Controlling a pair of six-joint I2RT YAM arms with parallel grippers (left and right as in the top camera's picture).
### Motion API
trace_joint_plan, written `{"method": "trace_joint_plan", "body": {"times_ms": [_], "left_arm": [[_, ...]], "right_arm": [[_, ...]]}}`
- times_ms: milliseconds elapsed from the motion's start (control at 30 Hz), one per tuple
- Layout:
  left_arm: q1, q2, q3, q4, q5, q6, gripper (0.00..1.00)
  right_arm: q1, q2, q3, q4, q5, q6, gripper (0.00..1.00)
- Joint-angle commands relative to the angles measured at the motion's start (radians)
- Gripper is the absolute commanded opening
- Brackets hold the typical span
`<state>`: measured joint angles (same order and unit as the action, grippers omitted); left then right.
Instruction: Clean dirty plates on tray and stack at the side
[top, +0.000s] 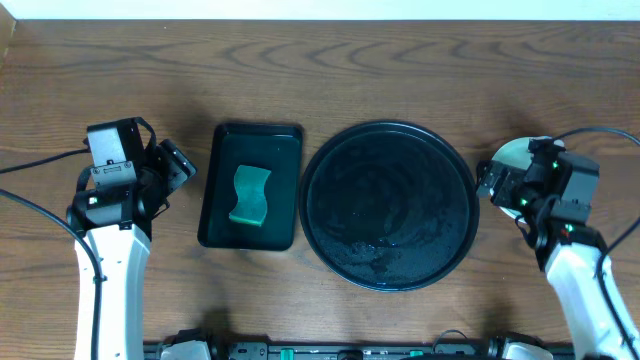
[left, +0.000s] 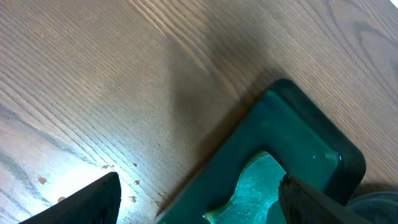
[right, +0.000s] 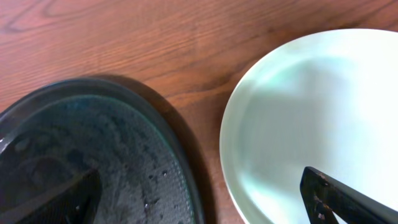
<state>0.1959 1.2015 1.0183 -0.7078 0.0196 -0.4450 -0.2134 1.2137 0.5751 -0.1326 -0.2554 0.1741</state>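
The large round black tray (top: 390, 205) lies in the middle of the table with nothing on it; its wet surface also shows in the right wrist view (right: 74, 155). A pale plate (top: 513, 152) lies on the table just right of the tray, mostly hidden under my right arm. It looks clean in the right wrist view (right: 311, 112). I cannot tell whether other plates lie beneath it. My right gripper (top: 495, 180) is open and empty, spanning the gap between tray rim and plate (right: 199, 199). My left gripper (top: 180, 165) is open and empty (left: 199, 199).
A small rectangular black tray (top: 225, 215) sits left of the round tray and holds a green sponge (top: 250, 195). Both show in the left wrist view, the tray (left: 298, 124) and the sponge (left: 249, 186). Cables run along both table sides.
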Motion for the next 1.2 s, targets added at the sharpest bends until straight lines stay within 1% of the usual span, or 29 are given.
{"method": "trace_joint_plan", "body": {"times_ms": [0, 233, 400, 533, 833, 1033, 1167], "left_arm": [[0.004, -0.006, 0.020, -0.003, -0.005, -0.002, 0.81], [0.004, -0.006, 0.020, -0.003, -0.005, -0.002, 0.81], [0.004, -0.006, 0.020, -0.003, -0.005, -0.002, 0.81], [0.004, -0.006, 0.020, -0.003, -0.005, -0.002, 0.81], [0.004, -0.006, 0.020, -0.003, -0.005, -0.002, 0.81], [0.004, -0.006, 0.020, -0.003, -0.005, -0.002, 0.81], [0.004, -0.006, 0.020, -0.003, -0.005, -0.002, 0.81]], "right_arm": [[0.000, -0.116, -0.084, -0.002, -0.008, -0.015, 0.99], [0.000, -0.425, -0.341, -0.008, -0.008, -0.015, 0.99], [0.000, -0.630, -0.488, -0.104, -0.008, -0.015, 0.99], [0.002, -0.695, -0.499, -0.086, -0.004, -0.015, 0.99], [0.012, -0.776, -0.499, -0.104, -0.004, -0.015, 0.99], [0.013, -0.871, -0.499, -0.104, -0.003, -0.015, 0.99], [0.016, -0.959, -0.499, -0.105, 0.034, -0.026, 0.99]]}}
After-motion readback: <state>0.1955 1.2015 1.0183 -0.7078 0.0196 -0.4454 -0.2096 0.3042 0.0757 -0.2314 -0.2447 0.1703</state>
